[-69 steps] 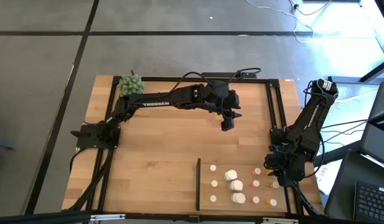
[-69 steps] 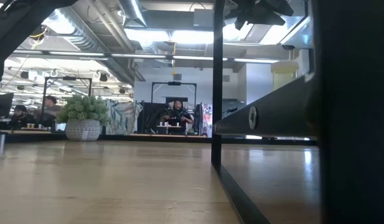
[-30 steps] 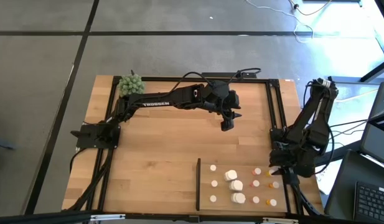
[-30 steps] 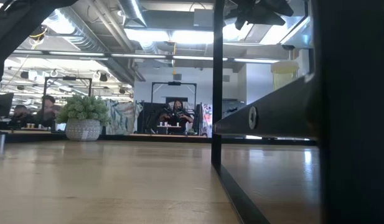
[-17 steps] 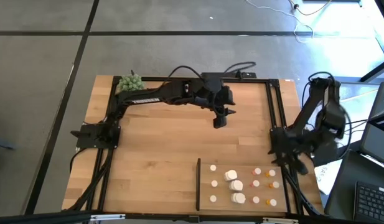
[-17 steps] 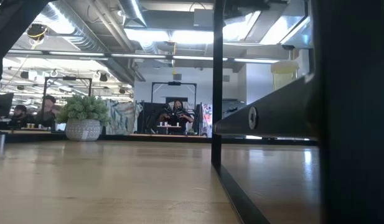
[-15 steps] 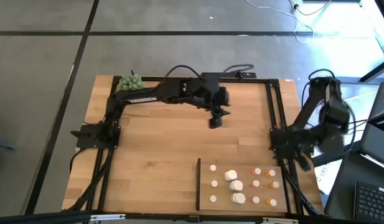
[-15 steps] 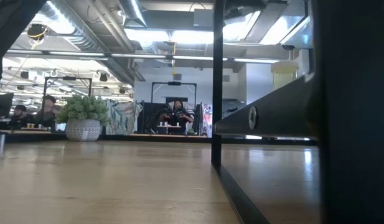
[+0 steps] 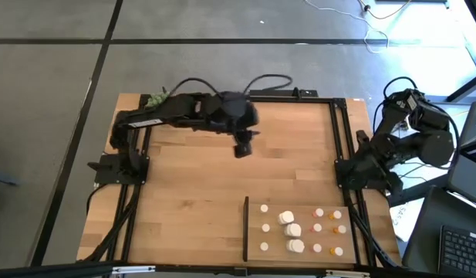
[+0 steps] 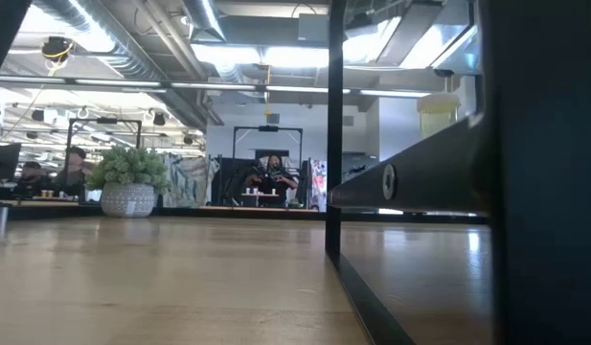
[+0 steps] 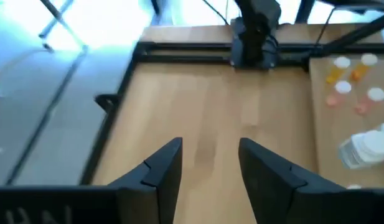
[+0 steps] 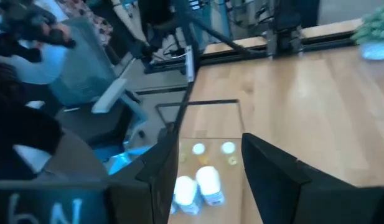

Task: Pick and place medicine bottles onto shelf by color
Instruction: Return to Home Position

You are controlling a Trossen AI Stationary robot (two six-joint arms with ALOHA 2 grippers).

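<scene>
The medicine bottles stand upright in rows on the shelf [image 9: 303, 202], a pale wood panel at the table's near right with a black strip [image 9: 246, 228] along its left side. The rows hold small white bottles [image 9: 265, 228], chunkier white ones [image 9: 293, 230] and orange ones [image 9: 335, 228]. My left gripper [image 9: 242, 148] hangs open over the table's far middle, well away from them; its wrist view shows bare wood between its fingers [image 11: 210, 163]. My right arm [image 9: 423, 143] is folded up at the table's right edge, its gripper [image 12: 213, 168] open and above the right rail.
A green plant ball [image 9: 156, 100] sits at the far left corner. Black frame rails [image 9: 334, 135] run along the far and right sides of the table. In the low view a black post [image 10: 334, 134] stands close by, with people at desks in the room beyond.
My left gripper has risen and drawn back toward the table's far left, its arm folding. My right arm has lifted away from the orange bottles and pulled back up toward the right edge, tipping closer to level. Both stay open. The bottles have not moved.
</scene>
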